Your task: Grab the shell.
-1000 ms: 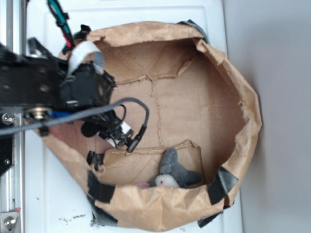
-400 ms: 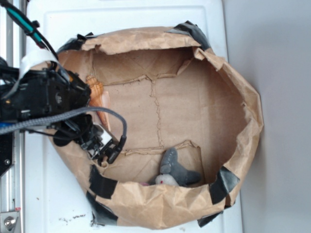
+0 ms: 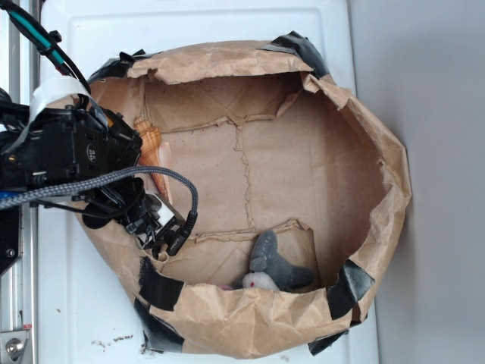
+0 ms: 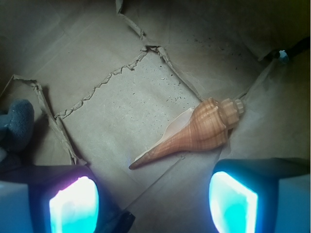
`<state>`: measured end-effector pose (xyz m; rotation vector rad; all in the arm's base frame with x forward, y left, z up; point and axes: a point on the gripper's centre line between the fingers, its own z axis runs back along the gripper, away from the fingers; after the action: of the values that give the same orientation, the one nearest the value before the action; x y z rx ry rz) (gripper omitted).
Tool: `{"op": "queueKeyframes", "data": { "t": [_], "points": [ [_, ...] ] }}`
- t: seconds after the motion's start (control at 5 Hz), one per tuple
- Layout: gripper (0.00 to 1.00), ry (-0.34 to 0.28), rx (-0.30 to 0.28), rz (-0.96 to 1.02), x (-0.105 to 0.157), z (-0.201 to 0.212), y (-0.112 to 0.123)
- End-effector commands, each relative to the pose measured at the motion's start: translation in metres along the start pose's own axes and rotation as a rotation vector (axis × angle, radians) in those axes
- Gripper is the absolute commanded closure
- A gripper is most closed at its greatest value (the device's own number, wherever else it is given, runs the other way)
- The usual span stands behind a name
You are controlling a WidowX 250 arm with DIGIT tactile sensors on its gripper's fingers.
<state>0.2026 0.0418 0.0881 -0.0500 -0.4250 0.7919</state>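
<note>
1. One shell (image 4: 197, 132) lies flat on the floor of the paper bag (image 3: 379, 182), close to the bag's left wall in the exterior view. In the wrist view it is just ahead of the fingers (image 4: 234, 199), wide knobbly end toward the right one, thin point reaching toward the middle.
2. Fingers spread wide, nothing between them, hanging above the shell without touching it.
3. Risk: the shell lies slantwise across the gap. Closing on the tapered half would likely squeeze it out sideways.
4. Risk: the hard ribbed surface may slip or roll if only one finger lands first.
5. Risk: the bag wall is near. A low descent could snag crumpled paper and drag the bag along the bench (image 3: 227, 23).
6. Count: one shell, one plush animal (image 3: 274, 267) well apart at the bag's near edge, one bag, two fingers.
</note>
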Motion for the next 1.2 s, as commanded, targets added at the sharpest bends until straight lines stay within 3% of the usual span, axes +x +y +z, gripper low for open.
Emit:
{"op": "queueKeyframes", "data": {
  "t": [0.0,0.2,0.6,0.8,1.0],
  "points": [
    [0.00,-0.056,-0.028,-0.241,0.125,-0.014,-0.010],
    [0.00,-0.098,-0.019,-0.203,0.126,-0.011,-0.005],
    [0.00,-0.098,-0.019,-0.203,0.126,-0.011,-0.005],
    [0.00,-0.041,-0.049,-0.301,0.124,-0.013,-0.019],
    [0.00,0.156,-0.118,-0.504,0.107,-0.008,-0.036]
  ]
}}
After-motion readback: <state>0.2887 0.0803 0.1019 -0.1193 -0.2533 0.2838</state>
